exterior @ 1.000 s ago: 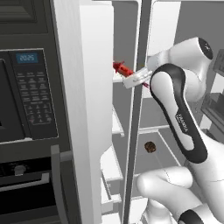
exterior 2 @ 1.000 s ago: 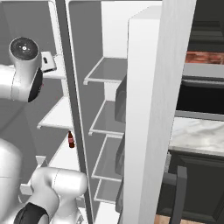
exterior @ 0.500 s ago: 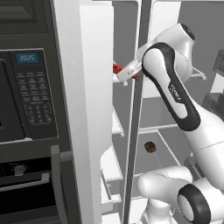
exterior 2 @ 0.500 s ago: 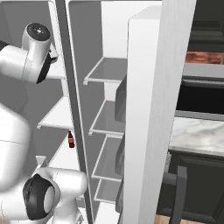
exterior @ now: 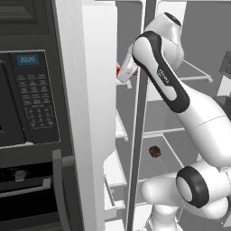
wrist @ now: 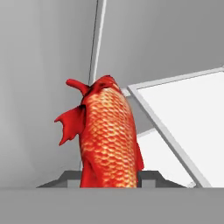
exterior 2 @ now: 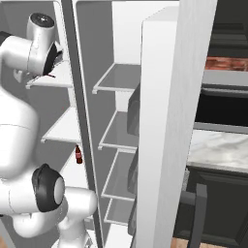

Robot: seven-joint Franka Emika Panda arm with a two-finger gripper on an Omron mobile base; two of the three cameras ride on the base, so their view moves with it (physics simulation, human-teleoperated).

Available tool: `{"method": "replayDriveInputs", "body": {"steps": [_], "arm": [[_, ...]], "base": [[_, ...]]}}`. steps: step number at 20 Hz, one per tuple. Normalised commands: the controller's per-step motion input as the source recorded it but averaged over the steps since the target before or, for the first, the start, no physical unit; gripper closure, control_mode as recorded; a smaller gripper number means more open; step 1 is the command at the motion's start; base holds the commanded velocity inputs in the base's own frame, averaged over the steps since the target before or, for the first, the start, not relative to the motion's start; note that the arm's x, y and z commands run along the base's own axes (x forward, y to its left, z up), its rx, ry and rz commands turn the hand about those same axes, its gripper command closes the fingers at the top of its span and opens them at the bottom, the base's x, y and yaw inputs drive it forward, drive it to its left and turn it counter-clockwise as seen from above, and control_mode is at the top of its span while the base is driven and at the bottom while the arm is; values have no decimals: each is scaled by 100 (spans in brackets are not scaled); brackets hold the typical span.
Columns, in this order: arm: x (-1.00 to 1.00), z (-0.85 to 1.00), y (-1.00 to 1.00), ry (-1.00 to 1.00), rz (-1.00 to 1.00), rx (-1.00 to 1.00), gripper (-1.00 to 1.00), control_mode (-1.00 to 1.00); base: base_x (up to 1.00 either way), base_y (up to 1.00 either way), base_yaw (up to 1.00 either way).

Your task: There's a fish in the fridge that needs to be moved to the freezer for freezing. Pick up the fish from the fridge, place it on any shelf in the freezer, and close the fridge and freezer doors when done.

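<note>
The arm has swung left with the red fish point(wrist: 109, 135) held tight in its jaws, up by the freezer point(exterior: 122, 131), so next it must set the fish on a freezer shelf.

I am looking into a home kitchen, a rendered one. In front of me stands a tall side-by-side unit with both doors swung open: the fridge point(exterior: 189, 108), grey inside with broad white-edged shelves, and the narrower freezer point(exterior 2: 121, 121) with short white shelves. To my left a black microwave point(exterior: 27, 108) with a keypad and a lit clock is built into dark cabinetry, with a bar handle below it. To my right I see a pale marbled countertop point(exterior 2: 218, 150) with a strip of red brick wall point(exterior 2: 225, 63) above it.
</note>
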Motion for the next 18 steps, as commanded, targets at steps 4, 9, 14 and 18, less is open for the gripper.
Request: {"method": "replayDriveInputs", "body": {"steps": [4,9,14,18], "arm": [[1,-26,0,-10,9,-6,100,-100],[2,-20,1,-11,6,-10,100,-100],[18,-11,15,1,3,-15,100,-100],[34,0,3,11,4,-10,100,-100]], "base": [[0,0,0],[0,0,0],[0,0,0],[0,0,0]]}}
